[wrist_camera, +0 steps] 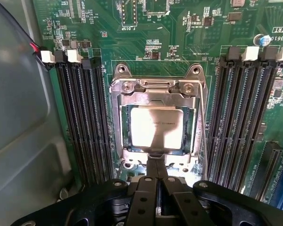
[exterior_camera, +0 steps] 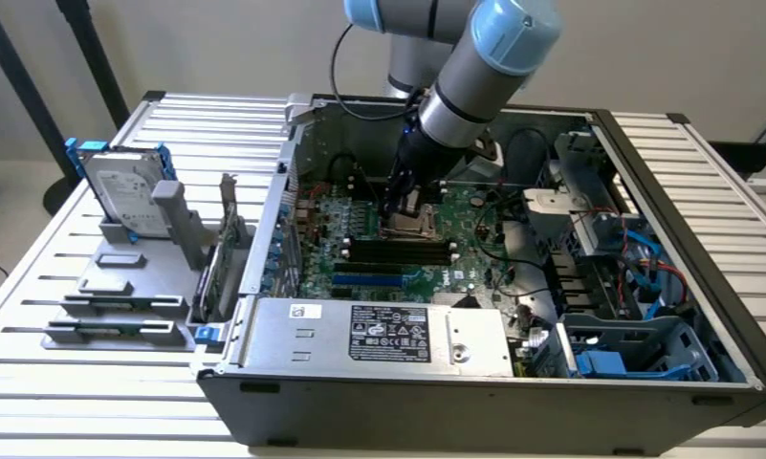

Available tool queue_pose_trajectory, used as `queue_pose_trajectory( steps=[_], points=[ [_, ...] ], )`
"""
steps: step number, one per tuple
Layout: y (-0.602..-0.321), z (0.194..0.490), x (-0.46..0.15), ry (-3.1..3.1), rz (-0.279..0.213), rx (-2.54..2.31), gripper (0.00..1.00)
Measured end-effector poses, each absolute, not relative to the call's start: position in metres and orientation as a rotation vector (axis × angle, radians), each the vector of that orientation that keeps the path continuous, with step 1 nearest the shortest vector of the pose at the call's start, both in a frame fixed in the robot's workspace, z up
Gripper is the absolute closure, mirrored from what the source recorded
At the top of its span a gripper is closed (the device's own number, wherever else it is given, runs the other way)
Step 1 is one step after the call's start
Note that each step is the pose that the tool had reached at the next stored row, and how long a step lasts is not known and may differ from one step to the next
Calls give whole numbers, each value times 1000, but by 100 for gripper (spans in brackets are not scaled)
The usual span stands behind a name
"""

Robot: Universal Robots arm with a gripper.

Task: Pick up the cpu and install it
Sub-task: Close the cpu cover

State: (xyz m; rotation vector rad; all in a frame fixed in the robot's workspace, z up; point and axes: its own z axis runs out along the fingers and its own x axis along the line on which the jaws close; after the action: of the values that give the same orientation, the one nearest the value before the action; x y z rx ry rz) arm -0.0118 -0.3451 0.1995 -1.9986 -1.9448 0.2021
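**A:** Exterior view first: any writing?

**B:** The power supply (exterior_camera: 370,335) along the near edge of the computer case (exterior_camera: 485,406) has a dark label and a small white sticker, both too small to read. The arm (exterior_camera: 478,72) reaches down through the open side, with the gripper (exterior_camera: 404,196) low over the motherboard (exterior_camera: 466,244). The case walls close it in all round. The hard drive (exterior_camera: 125,191) stands well apart on the slatted table (exterior_camera: 51,402), at the exterior view's left.

**A:** And the wrist view?

**B:** The board reads "F_DISP" near one header and "AL36" at an edge. The cpu (wrist_camera: 155,128) lies flat inside the metal socket frame (wrist_camera: 155,89). The fingers (wrist_camera: 150,173) are pressed together and pinch nothing, with their tip at the cpu's near edge. Memory slots (wrist_camera: 82,122) flank the socket closely on both sides.
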Motion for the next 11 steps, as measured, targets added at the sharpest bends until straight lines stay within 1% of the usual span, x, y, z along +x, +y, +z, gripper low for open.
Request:
queue_pose_trajectory(
  steps=[8, 11],
  points=[
    [-345, 194, -13, -1944, 201, -1998, 89],
    [-345, 195, -14, -1940, 193, -1991, 89]
  ],
)
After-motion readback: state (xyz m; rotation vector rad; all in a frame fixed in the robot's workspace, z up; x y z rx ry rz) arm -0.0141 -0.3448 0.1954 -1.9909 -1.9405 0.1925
